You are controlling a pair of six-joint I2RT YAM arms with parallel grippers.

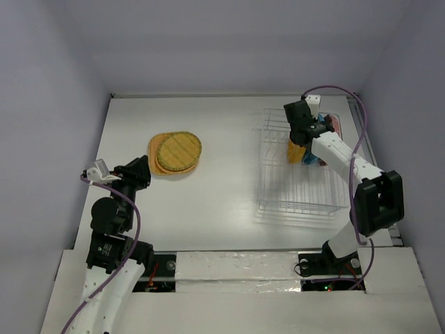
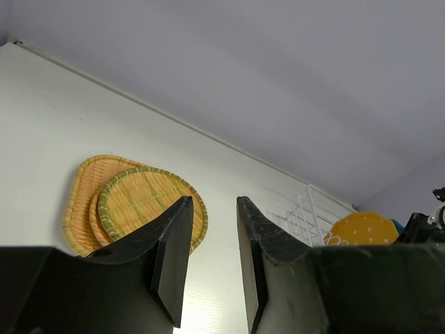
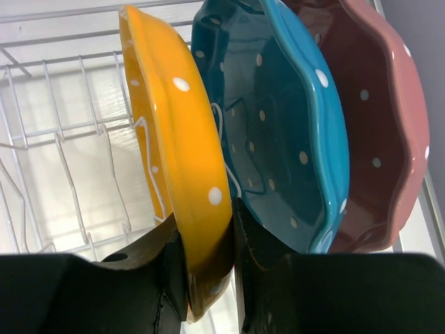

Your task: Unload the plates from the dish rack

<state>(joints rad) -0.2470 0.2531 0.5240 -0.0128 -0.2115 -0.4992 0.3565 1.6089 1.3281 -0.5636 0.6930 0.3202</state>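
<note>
The rack (image 1: 299, 174) stands on the white desk (image 1: 222, 118), and three dotted, scalloped plates stand on edge in its far part. In the right wrist view they sit side by side. The yellow plate (image 3: 184, 160) is toward the rack's bare slots, the blue plate (image 3: 278, 125) is next to it, and the pink plate (image 3: 379, 118) is on the outer side. The blue and pink plates lean close together. A thin white wire of the rack shows in the gap between yellow and blue.

The right tool (image 3: 208, 278) reaches into the rack's far part and pinches the rim of the yellow plate, with one finger pressed on each face. The plate is upright in that grip. I cannot tell whether its edge rests on the wires.

Well to the left of the rack, three woven plates lie flat on the desk. Two round plates are stacked on the orange-tan square plate (image 2: 78, 202), whose edge shows around them.

The left tool (image 2: 212, 257) is farther from the rack than that stack and well above the desk. Its fingers are partly spread with nothing between them.
</note>
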